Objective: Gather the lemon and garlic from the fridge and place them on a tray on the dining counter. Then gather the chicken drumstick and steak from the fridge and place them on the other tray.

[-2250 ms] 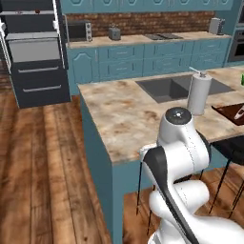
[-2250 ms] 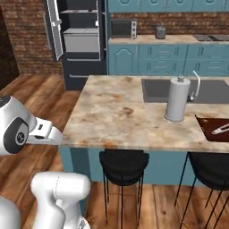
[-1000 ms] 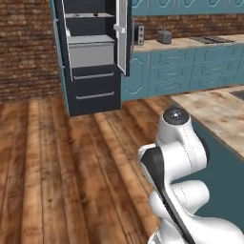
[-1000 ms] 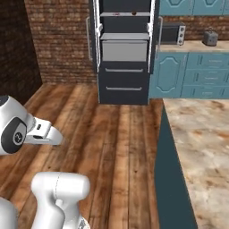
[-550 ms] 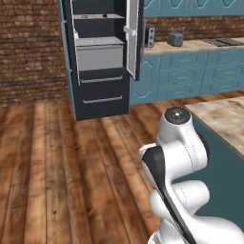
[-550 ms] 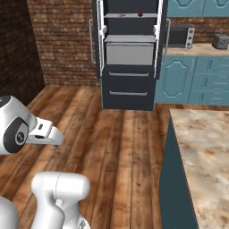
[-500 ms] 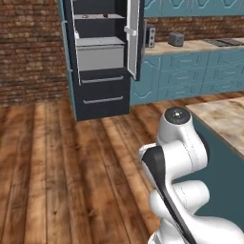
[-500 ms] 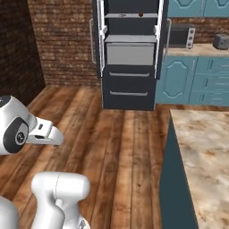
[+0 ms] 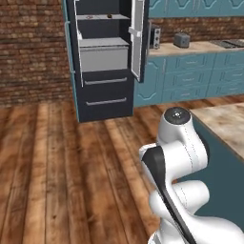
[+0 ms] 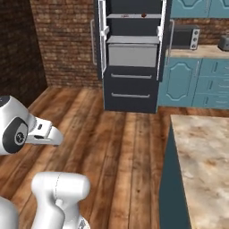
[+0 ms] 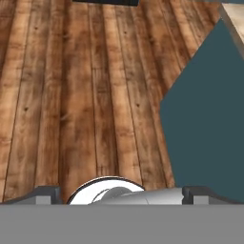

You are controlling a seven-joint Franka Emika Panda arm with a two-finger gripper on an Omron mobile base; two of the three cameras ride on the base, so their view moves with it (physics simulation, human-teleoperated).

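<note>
Charcoal fridge [image 9: 106, 62] stands open across the wooden floor [image 9: 57, 162], awaiting the first pick.

Both upper doors are swung wide and a grey drawer [image 10: 133, 53] is seen inside, with a small dark-red item [image 10: 144, 15] resting on the top shelf; it is too small to be named, and lemon and garlic cannot be made out from here. The gripper [image 11: 119, 196] is held folded close to the body, its jaws spread wide and nothing carried between them. The dining counter [image 10: 201, 152] lies just beside the base, on the right. By this judgement, the step is best done by squaring the base up to the open compartment before any reach is made, so that the arm is extended between the doors without either being clipped.
</note>
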